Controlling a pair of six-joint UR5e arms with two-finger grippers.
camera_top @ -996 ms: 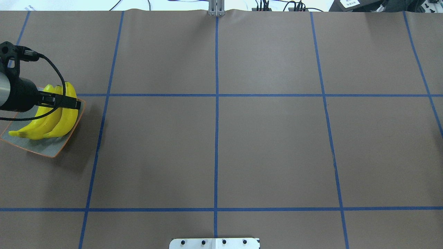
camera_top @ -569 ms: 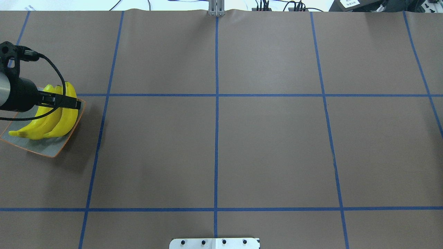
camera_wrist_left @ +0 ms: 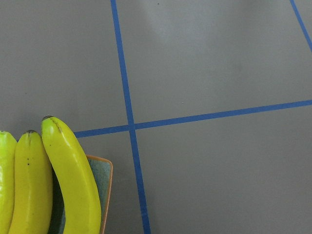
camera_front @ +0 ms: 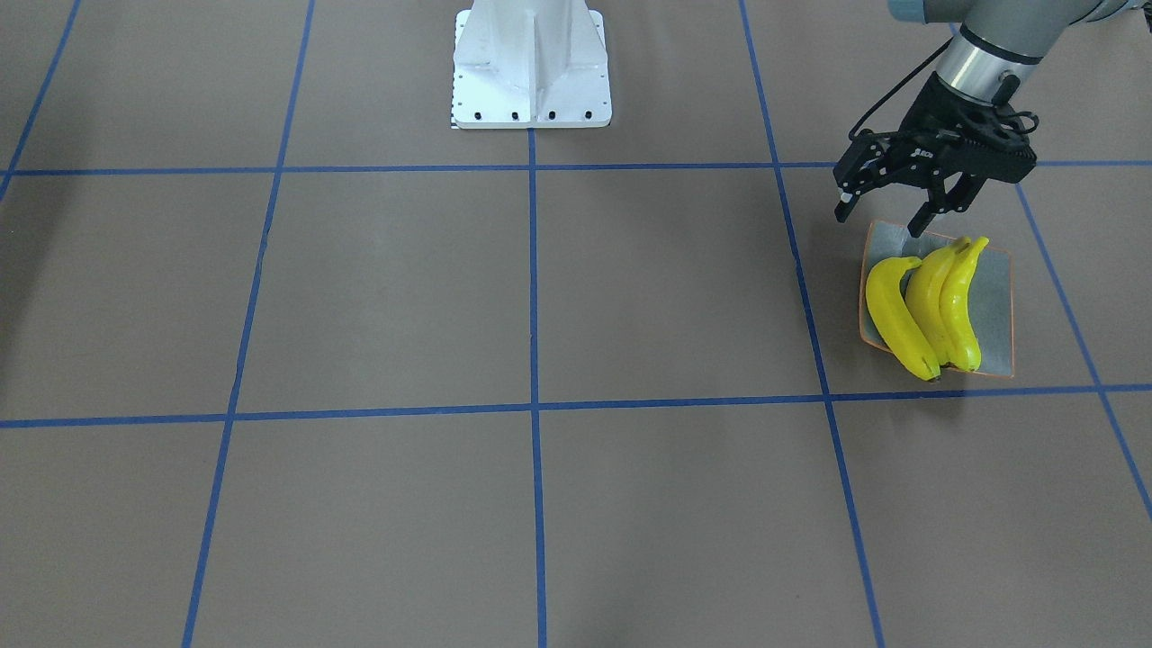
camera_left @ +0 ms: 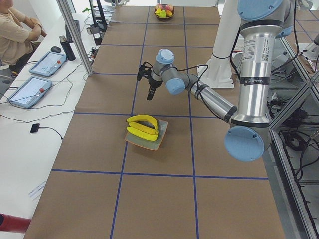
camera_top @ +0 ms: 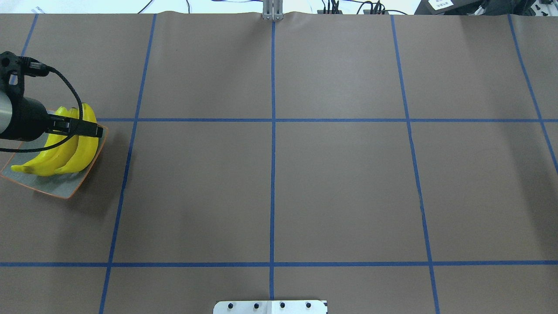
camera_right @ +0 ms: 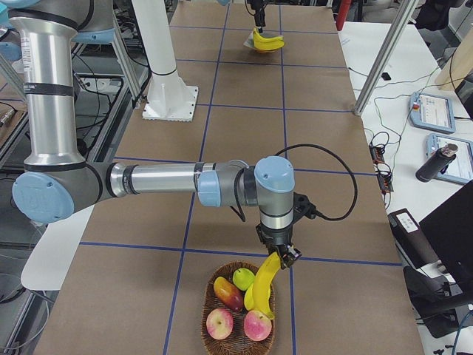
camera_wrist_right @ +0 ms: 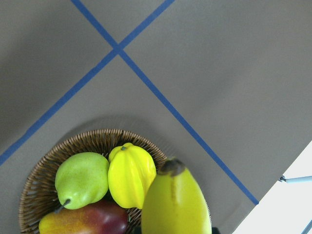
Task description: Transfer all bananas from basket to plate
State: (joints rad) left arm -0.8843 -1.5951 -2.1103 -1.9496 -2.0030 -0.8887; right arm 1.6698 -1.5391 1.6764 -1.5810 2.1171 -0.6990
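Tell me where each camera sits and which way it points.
Front-facing: across the table, steeply down toward robot's base; left gripper open near the plate of bananas.
Overhead: behind the robot, forward and down; left arm at left.
Exterior left: table end on robot's left, along it; left arm near.
Exterior right: opposite end; right arm near, right gripper at a banana over the basket.
Left wrist: down onto banana tips; no robot parts.
Right wrist: down onto the basket.
Both side views show plate and basket.

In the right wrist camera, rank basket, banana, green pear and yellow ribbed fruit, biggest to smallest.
1. basket
2. banana, enlarged by nearness and cut off
3. green pear and yellow ribbed fruit look alike; no ranking
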